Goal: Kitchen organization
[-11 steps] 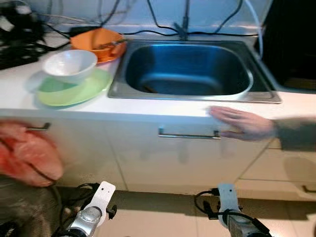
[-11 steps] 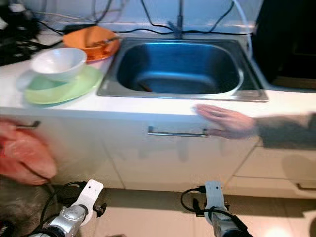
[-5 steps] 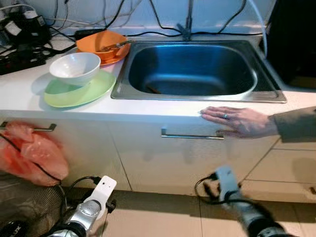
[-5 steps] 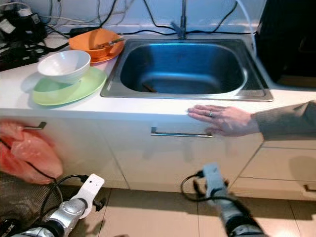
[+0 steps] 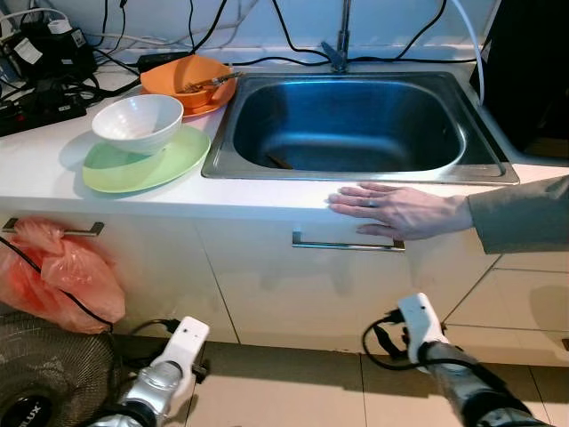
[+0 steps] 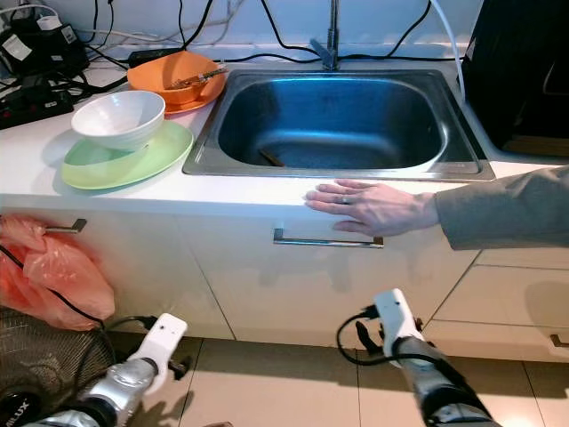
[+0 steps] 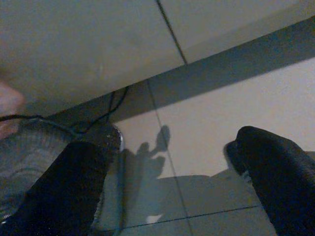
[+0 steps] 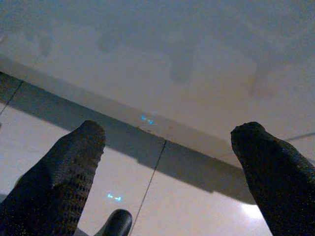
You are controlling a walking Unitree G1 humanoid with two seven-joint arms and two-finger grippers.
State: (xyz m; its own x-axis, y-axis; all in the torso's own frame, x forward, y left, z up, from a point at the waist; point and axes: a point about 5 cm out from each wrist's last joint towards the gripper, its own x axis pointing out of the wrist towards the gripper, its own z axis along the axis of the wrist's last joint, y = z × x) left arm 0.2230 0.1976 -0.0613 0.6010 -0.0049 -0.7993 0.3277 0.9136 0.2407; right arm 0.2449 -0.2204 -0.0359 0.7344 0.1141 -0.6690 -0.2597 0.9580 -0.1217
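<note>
Person's hand [image 5: 397, 210] now further left along counter edge; white bowl [image 5: 137, 122] far above both low, spread-fingered end effectors [image 7: 167, 187].

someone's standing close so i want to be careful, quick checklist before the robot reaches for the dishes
1. Person's hand away from the work area: not ok, it lies flat on the counter edge in front of the sink.
2. Left gripper open and empty: ok.
3. Right gripper open and empty: ok.
4. White bowl steady: ok, upright on the green plate.
5. Orange bowl free of utensils: not ok, a utensil rests in it.
</note>
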